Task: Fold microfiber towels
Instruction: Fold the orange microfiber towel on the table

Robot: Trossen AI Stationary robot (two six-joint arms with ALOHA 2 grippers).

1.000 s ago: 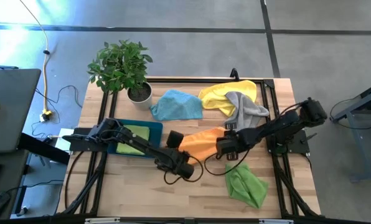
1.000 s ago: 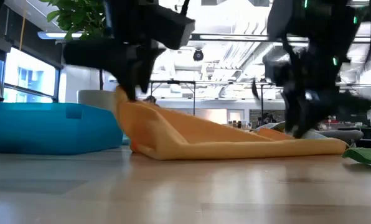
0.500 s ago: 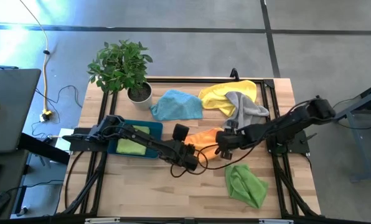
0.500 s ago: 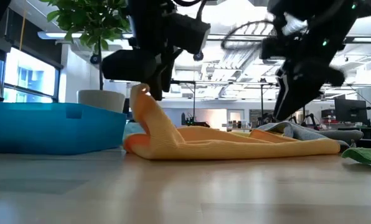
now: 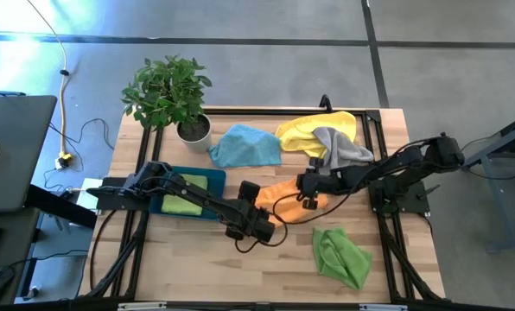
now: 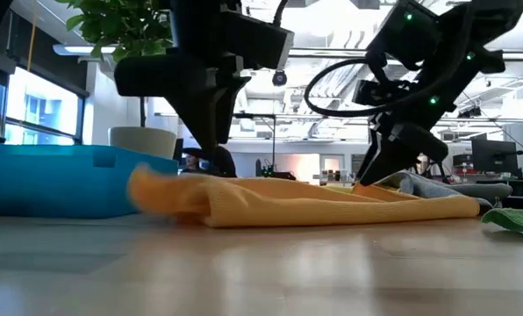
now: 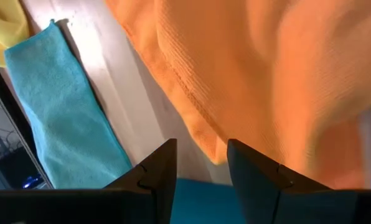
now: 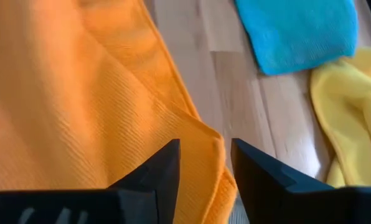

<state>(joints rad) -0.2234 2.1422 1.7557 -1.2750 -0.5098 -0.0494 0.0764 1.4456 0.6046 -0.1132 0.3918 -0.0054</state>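
Mid-fold: the left gripper [image 5: 259,226] and right gripper [image 5: 308,190], jaws spread and empty, flank the orange towel [image 5: 285,195] at the counter's [image 5: 188,268] centre. One lime towel [image 5: 184,194] lies folded in the tray [image 5: 158,207] at 9 o'clock; blue [image 5: 244,145], yellow [image 5: 314,130], grey [image 5: 337,149] and a second lime towel [image 5: 341,257] appear unfolded.

Both arms are dark, nearly black, built of slim tube links joined by chunkier boxy joints. A thin black cable loops loose beside each forearm, one by the left claw [image 5: 254,226] and one arching over the right claw [image 5: 310,195]. Small green lights glow on the right arm's wrist housing. Each claw ends in two flat, matte black fingers [image 7: 154,171] with angled, stepped inner faces and squared tips.
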